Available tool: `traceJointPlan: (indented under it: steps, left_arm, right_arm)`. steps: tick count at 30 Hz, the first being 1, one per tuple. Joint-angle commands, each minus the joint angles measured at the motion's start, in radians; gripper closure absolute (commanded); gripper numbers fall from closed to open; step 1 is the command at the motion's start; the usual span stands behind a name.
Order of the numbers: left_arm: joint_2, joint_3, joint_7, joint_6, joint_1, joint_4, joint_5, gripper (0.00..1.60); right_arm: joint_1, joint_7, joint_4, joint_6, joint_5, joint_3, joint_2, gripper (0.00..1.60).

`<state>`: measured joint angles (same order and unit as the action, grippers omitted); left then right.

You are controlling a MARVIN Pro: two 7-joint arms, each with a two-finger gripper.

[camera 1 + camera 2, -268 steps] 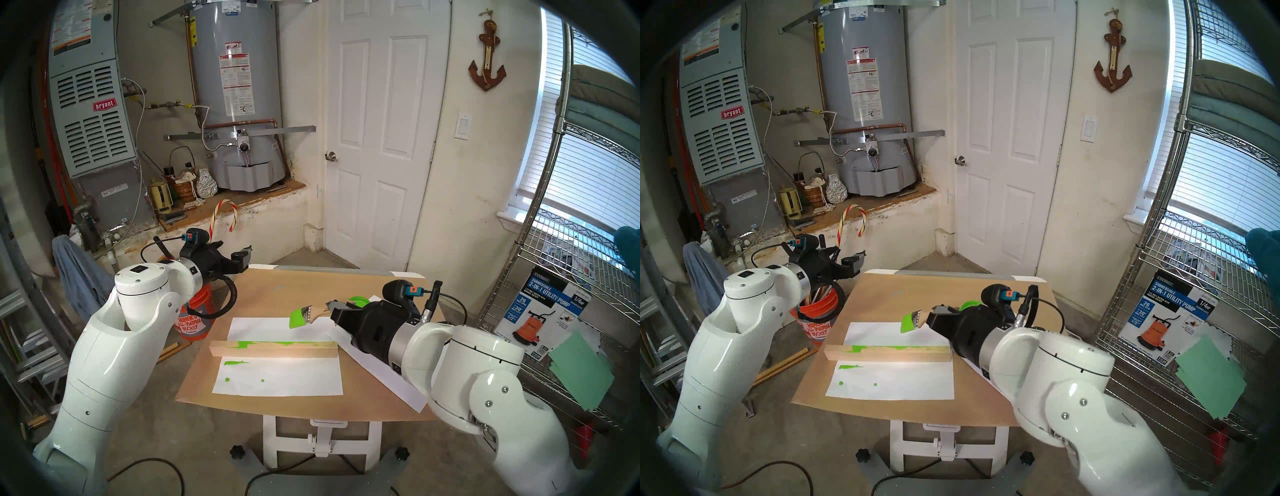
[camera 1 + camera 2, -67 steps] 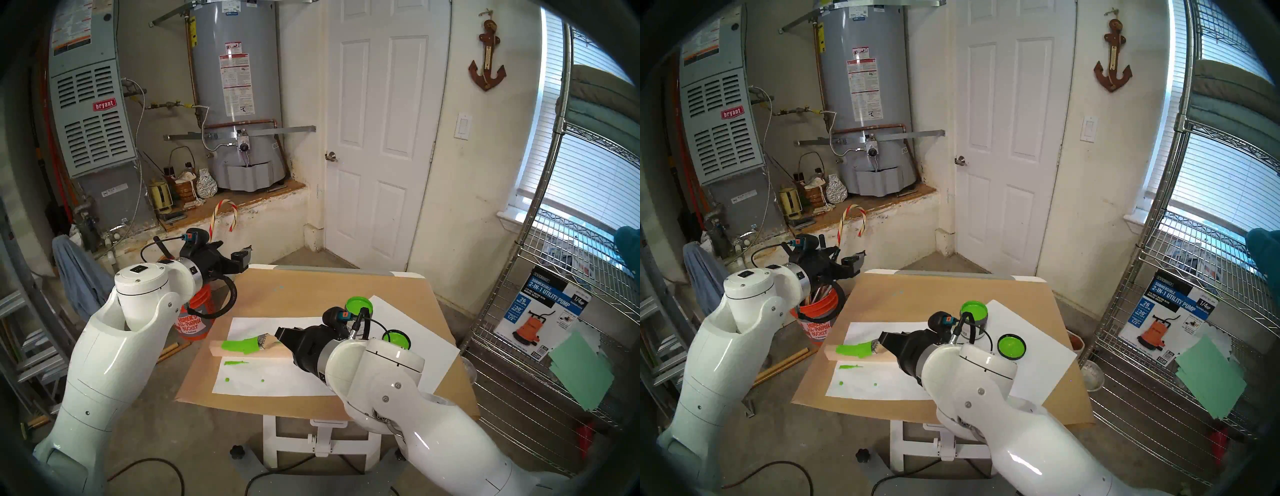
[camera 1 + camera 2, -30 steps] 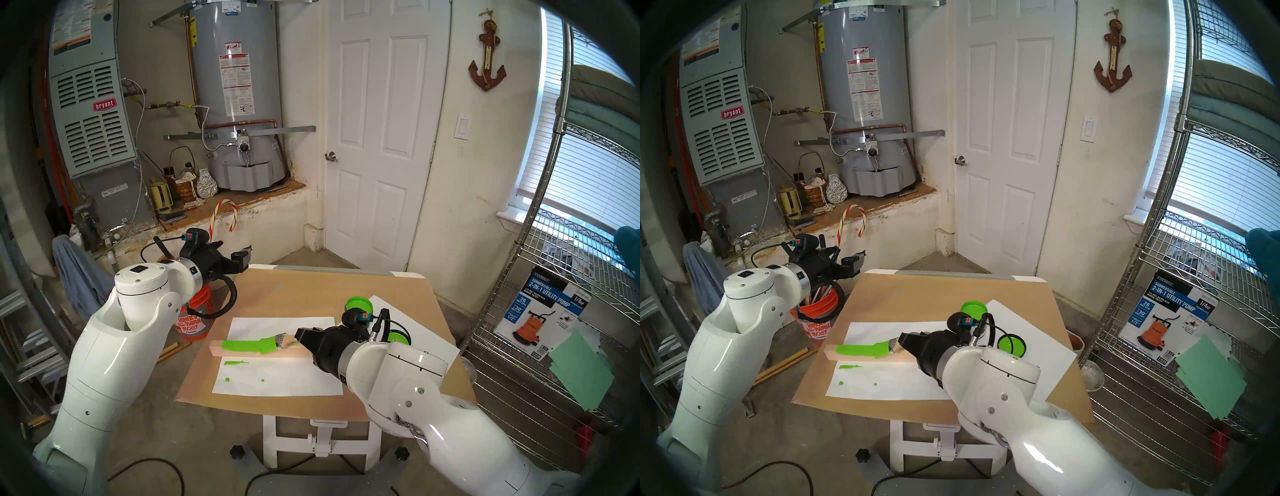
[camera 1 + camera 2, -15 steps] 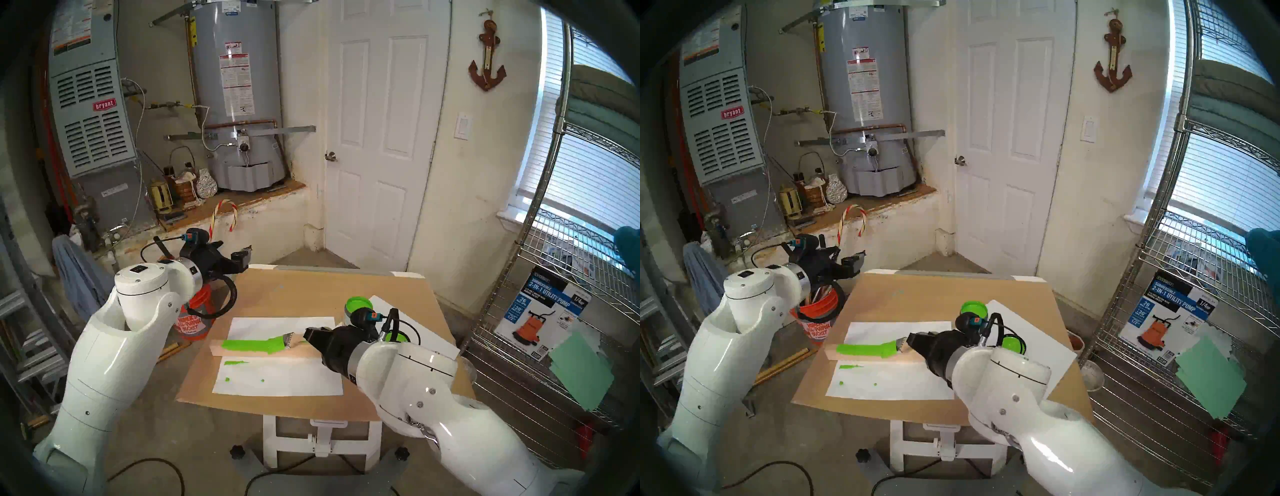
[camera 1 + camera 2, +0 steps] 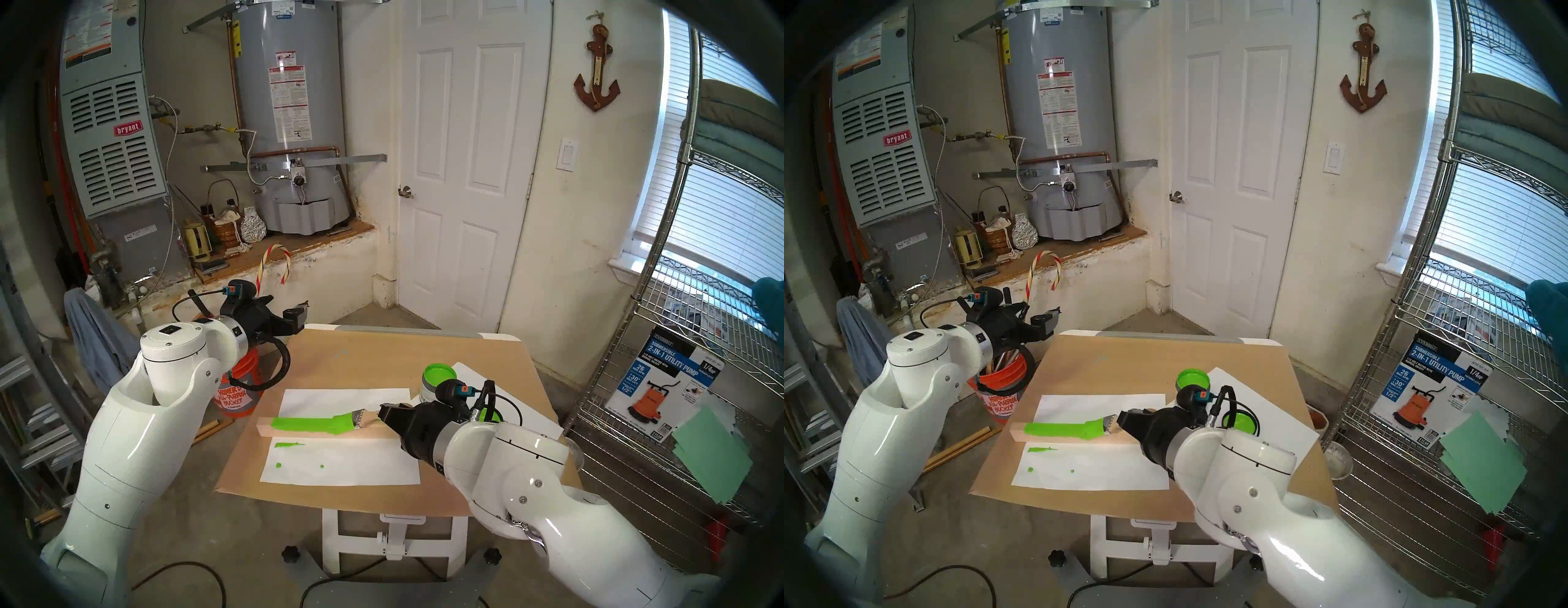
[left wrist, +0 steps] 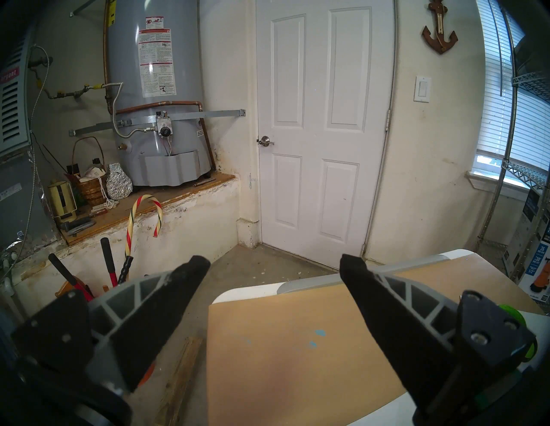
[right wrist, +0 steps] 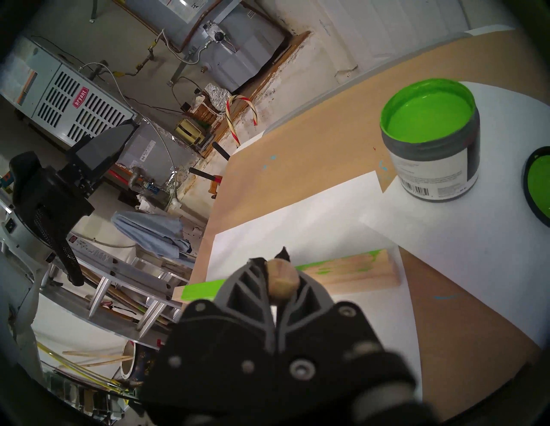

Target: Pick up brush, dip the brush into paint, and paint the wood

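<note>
Head stereo left view, frame centre: right end effector, clamped on the brush, presses green bristles onto the wood on the worktop, mid-stroke; next, judged, draw rightward across bare wood, then reload from the paint.

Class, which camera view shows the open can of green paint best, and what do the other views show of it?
The right wrist view: the paint can sits close and unobstructed, showing its green surface, rim and label. Both head views show it small, its lower part hidden behind the right arm's wrist. The left wrist view shows only a green sliver behind a finger.
</note>
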<state>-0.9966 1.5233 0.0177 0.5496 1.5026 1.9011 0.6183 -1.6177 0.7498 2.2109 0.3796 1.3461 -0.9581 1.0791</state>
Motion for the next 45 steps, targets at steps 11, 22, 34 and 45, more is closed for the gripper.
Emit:
traceJointPlan:
  steps: [11, 22, 34, 45]
  left_arm:
    - [0.002, 0.009, -0.001, -0.002, -0.009, 0.017, 0.002, 0.00]
    - [0.002, 0.009, -0.001, -0.002, -0.009, 0.017, 0.002, 0.00]
    - [0.002, 0.009, -0.001, -0.002, -0.009, 0.017, 0.002, 0.00]
    - [0.002, 0.009, -0.001, -0.002, -0.009, 0.017, 0.002, 0.00]
  right_arm:
    - [-0.036, -0.014, 0.038, -0.006, 0.000, -0.043, -0.052, 1.60]
    - [-0.067, -0.028, 0.054, -0.012, -0.003, -0.072, -0.085, 1.60]
    - [-0.096, -0.045, 0.067, -0.018, -0.007, -0.108, -0.123, 1.60]
    - [-0.132, -0.058, 0.085, -0.022, -0.013, -0.136, -0.162, 1.60]
